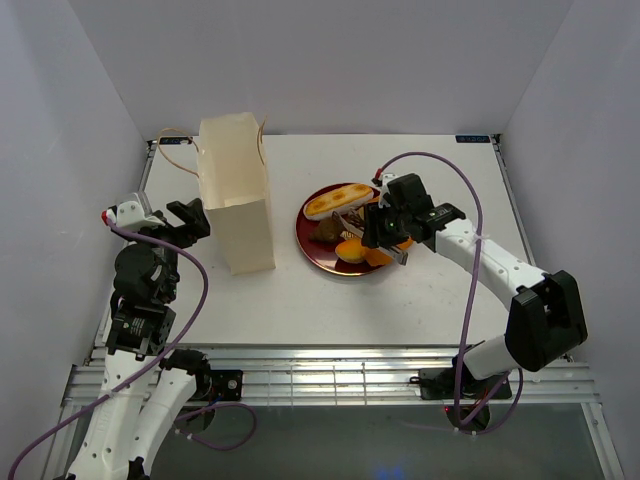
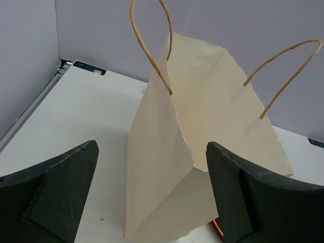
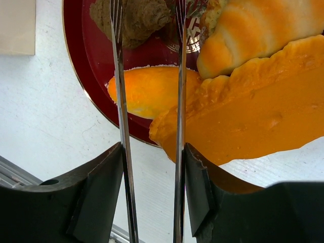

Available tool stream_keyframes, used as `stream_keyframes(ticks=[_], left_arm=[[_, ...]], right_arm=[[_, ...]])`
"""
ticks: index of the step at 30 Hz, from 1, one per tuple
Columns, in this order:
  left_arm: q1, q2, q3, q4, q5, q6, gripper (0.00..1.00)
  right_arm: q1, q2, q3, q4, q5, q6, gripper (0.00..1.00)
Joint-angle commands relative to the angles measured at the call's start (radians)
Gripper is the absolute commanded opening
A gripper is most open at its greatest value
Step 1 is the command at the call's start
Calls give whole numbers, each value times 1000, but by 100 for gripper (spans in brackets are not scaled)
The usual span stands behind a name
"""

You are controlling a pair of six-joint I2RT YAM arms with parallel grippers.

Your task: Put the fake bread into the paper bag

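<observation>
1. Two arms show in the top view. The left gripper (image 1: 190,220) sits at the left of the frame, near the lower left side of the bag (image 1: 237,195). The right gripper (image 1: 385,232) hangs over the plate (image 1: 312,252), right of centre.
2. The bag stands upright on the table (image 1: 420,170) in the upper left-centre, mouth open, left of the plate and apart from it.
3. The left gripper's jaws are spread wide with nothing between them. In its wrist view the bag fills the middle, beyond the dark fingers (image 2: 61,192).
4. The right gripper is clamped on the tongs (image 3: 118,101), whose two silver arms run up between its fingers (image 3: 101,177).
5. The bread (image 1: 352,250) lies on the plate.
   - The roll (image 1: 338,200) is at the plate's upper edge.
   - In the right wrist view the bun (image 3: 147,91) is at centre and the croissant (image 3: 253,25) at upper right.
   - The slab (image 3: 253,116) is at right, overhanging the rim.
6. The tong arms cross over the bun and reach the top of the frame. I cannot tell whether they pinch anything.
</observation>
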Motion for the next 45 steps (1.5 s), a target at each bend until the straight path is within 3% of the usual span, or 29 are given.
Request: stream_keyframes(ticks=[1, 4, 11, 14, 28, 45], left_arm=[[-5, -10, -3, 2, 15, -5, 98], [-5, -10, -3, 2, 14, -5, 98], [-6, -13, -3, 2, 12, -5, 98], [-5, -12, -5, 2, 14, -5, 98], [-6, -4, -5, 1, 15, -3, 98], [-6, -13, -6, -2, -28, 3, 98]], right_arm=[[1, 3, 55, 0, -17, -20, 54], [7, 7, 61, -4, -31, -22, 52], [24, -3, 78, -9, -51, -28, 33], [24, -17, 87, -12, -51, -29, 31], [24, -157, 181, -66, -25, -29, 23], [24, -368, 259, -81, -67, -40, 24]])
